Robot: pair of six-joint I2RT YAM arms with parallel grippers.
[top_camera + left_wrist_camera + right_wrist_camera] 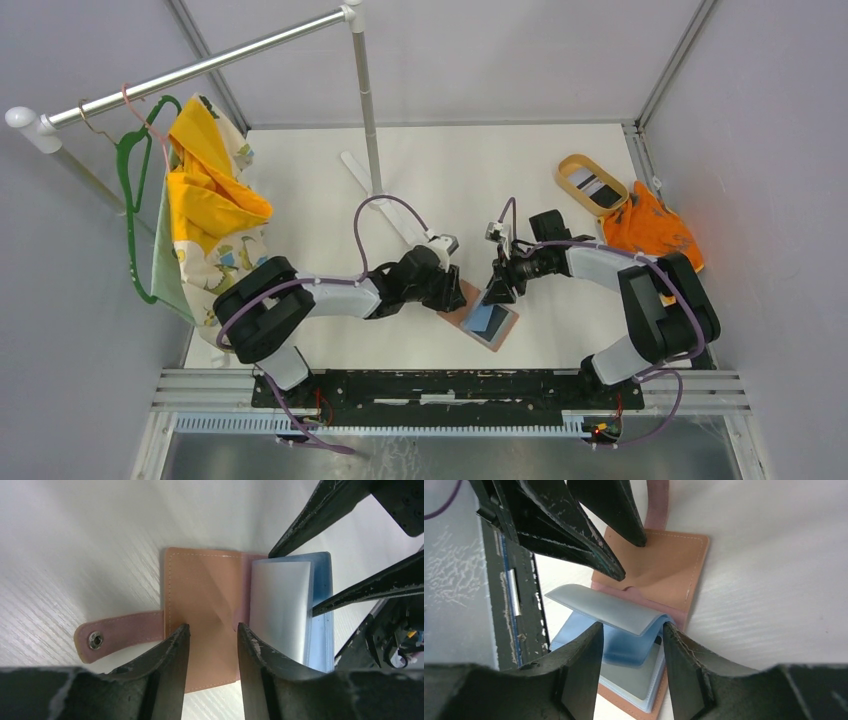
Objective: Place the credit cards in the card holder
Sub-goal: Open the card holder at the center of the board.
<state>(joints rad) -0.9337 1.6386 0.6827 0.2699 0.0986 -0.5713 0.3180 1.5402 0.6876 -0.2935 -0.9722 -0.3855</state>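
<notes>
Card holder [482, 318] lies open on the white worktop [450, 170], pale grey walls around. Left hand [213, 626] spread above its leather cover; right hand [632, 625] straddles its raised clear sleeve [609, 610], grip unclear; tan tray [570, 163] well beyond it

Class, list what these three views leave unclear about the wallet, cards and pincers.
- Top view: contents of the tan oval tray, too small to identify.
- Left wrist view: near edge of the reddish-brown leather card holder, behind the left pincer.
- Right wrist view: whether the right pincer grips the clear plastic sleeve; fingers hide contact.
</notes>
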